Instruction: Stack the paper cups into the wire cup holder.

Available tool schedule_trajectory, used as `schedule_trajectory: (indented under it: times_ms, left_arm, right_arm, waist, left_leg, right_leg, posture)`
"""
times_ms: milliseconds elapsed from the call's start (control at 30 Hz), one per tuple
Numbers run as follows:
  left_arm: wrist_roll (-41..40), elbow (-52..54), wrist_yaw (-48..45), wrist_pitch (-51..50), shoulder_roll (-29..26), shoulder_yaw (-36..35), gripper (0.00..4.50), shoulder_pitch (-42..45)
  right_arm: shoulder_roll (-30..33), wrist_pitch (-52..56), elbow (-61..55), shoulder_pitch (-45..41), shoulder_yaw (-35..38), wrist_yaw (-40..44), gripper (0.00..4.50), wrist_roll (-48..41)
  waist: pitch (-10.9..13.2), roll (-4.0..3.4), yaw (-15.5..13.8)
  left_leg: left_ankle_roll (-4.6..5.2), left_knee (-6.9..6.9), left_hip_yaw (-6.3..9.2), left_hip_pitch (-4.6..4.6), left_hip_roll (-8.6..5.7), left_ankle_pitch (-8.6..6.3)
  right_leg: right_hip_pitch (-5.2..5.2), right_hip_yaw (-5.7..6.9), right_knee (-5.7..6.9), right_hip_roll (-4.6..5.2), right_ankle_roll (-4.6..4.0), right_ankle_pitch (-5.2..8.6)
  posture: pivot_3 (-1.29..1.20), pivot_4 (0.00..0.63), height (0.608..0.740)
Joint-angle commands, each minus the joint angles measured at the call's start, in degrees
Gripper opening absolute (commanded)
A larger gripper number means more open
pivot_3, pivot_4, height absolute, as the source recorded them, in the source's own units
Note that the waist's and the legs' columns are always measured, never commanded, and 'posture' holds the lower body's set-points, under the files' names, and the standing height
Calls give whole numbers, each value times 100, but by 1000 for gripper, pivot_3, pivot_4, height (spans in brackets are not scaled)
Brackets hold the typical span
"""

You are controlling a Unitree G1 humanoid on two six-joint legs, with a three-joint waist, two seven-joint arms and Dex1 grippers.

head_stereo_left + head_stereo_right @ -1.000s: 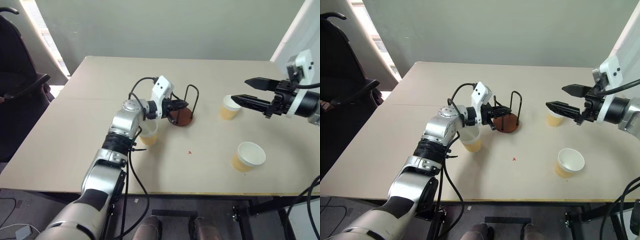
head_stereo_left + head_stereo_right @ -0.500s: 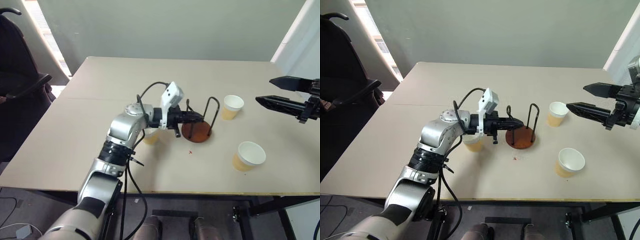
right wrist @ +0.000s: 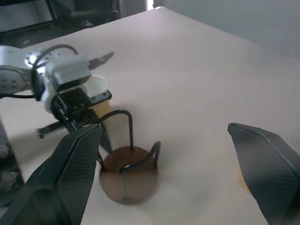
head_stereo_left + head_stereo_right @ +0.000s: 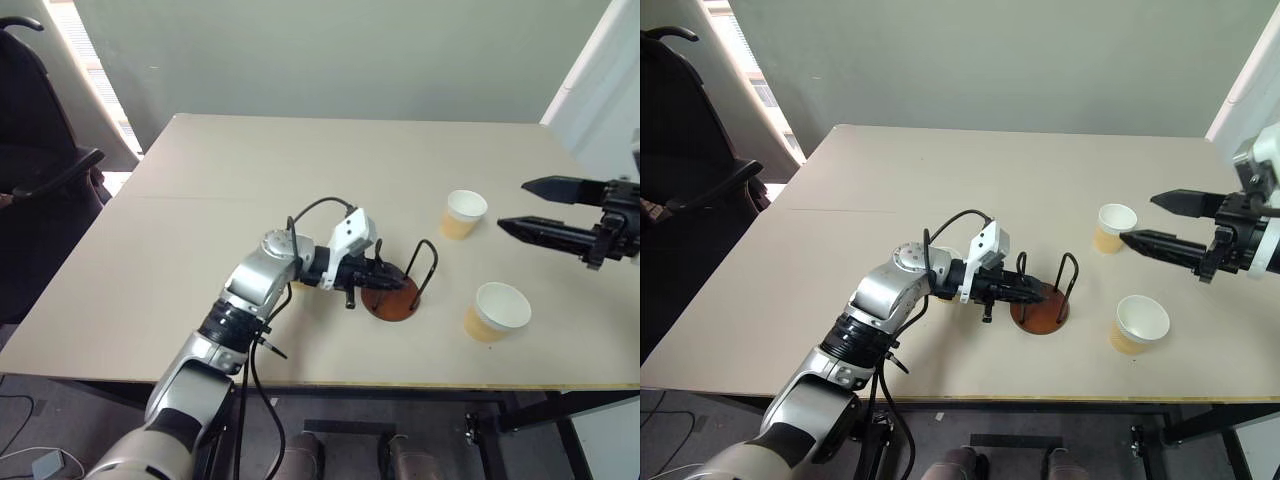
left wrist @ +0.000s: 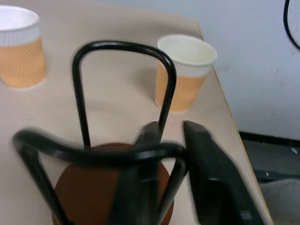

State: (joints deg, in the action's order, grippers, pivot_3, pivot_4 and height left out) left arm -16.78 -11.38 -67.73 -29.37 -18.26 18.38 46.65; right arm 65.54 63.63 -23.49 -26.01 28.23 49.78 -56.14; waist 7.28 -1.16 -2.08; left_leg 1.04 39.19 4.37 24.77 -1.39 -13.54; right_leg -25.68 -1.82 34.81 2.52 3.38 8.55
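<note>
A wire cup holder (image 4: 392,292), its reddish-brown disc base carrying upright dark wire loops, stands near the front edge of a beige tabletop (image 4: 300,180). The robot's left gripper (image 4: 385,281) reaches in at the holder's left side, one of its black fingers (image 5: 206,173) outside a wire loop and the other at or behind the wire, with a narrow gap between them; whether they pinch the wire cannot be told. Two paper cups stand upright to the holder's right: one cup (image 4: 464,214) farther back, another cup (image 4: 496,311) nearer the front edge. A third cup (image 3: 99,96) is largely hidden behind the left arm. The right gripper (image 4: 535,208) hovers above the tabletop's right side, its fingers spread wide and holding nothing.
</note>
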Motion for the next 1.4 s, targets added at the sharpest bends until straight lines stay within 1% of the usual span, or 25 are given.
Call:
schedule_trajectory:
  times_ms: [33,133,200,233,267,367,467,533,800,1033,1167,1233,1400]
  left_arm:
    - [6,51,-105,129,-6,-12,2164,27]
    - [-4,50,-132,82,11,-13,3290,44]
    - [14,88,-121,125,14,-14,3930,36]
    - [25,102,-112,142,16,-13,4349,31]
    - [25,122,-109,137,14,-15,4468,27]
    - [-32,410,-223,20,-166,-39,4468,-6]
    - [-60,732,-436,-7,-477,-23,4468,-83]
    - [-101,955,-551,-93,-777,-97,4468,-122]
    - [-323,1804,-590,-508,-1576,-319,4468,-333]
    - [-442,2047,-618,-464,-2351,-783,4468,-511]
    - [-589,2104,-657,-541,-2665,-1021,4468,-518]
    - [-622,2116,-705,-517,-2862,-1128,4468,-533]
    - [-795,1992,-745,-635,-3206,-1428,4468,-457]
  right_arm:
    - [280,12,-249,-50,-72,293,4500,-250]
    - [398,-42,-247,-71,-201,429,4500,-276]
    - [437,-108,-218,-160,-352,480,4500,-268]
    - [447,-131,-207,-186,-399,497,4500,-262]
    - [452,-150,-195,-215,-445,506,4500,-253]
    - [465,-265,-128,-337,-646,581,4500,-160]
    - [491,-346,-66,-420,-776,647,4500,-96]
    - [484,-420,-27,-450,-876,702,4500,-38]
    - [328,-615,31,-475,-1138,781,4500,76]
    - [243,-1003,441,-1104,-1829,1102,4500,534]
    - [230,-1197,716,-1430,-2119,1355,4500,838]
    - [201,-1282,852,-1595,-2248,1447,4500,984]
    - [129,-1404,1071,-1845,-2408,1590,4500,1254]
  waist:
    - [0,0,0]
    - [0,0,0]
    - [0,0,1]
    - [0,0,1]
    - [0,0,1]
    - [0,0,8]
    - [0,-1,13]
    - [0,-1,15]
    - [-1,-1,16]
    - [-1,-2,58]
    - [-1,-2,57]
    - [-1,-2,63]
    - [-1,-2,66]
  left_leg:
    - [0,0,0,1,0,0]
    - [0,0,0,4,-2,0]
    - [0,1,0,6,-3,0]
    - [0,2,-1,6,-4,0]
    - [0,2,-1,6,-4,0]
    - [1,1,-1,6,-4,-1]
    - [1,-1,-1,7,-2,-1]
    - [2,0,0,6,-3,-1]
    - [8,2,1,9,-3,-5]
    - [16,-3,2,5,0,-10]
    - [53,-2,9,5,1,-31]
    - [52,-2,10,6,1,-31]
    - [52,-5,12,6,2,-31]
  right_leg:
    - [0,0,-1,0,1,1]
    - [0,0,-3,1,4,3]
    - [1,0,-7,1,5,4]
    - [0,-2,-7,2,5,3]
    - [0,-2,-8,2,5,3]
    - [-1,-2,-7,2,6,3]
    - [-3,-1,-7,1,7,4]
    - [-3,-1,-7,1,7,5]
    - [-3,-1,-12,3,1,7]
    - [-11,0,0,2,-15,7]
    - [-12,5,4,2,-46,16]
    - [-13,7,4,2,-79,30]
    - [-17,10,8,2,-88,32]
  posture:
    - [0,150,740]
    - [0,150,740]
    - [0,150,740]
    - [0,150,740]
    - [0,150,740]
    - [0,150,740]
    - [0,150,740]
    - [0,150,740]
    - [0,150,740]
    - [0,150,740]
    - [0,150,740]
    - [0,150,740]
    - [0,150,740]
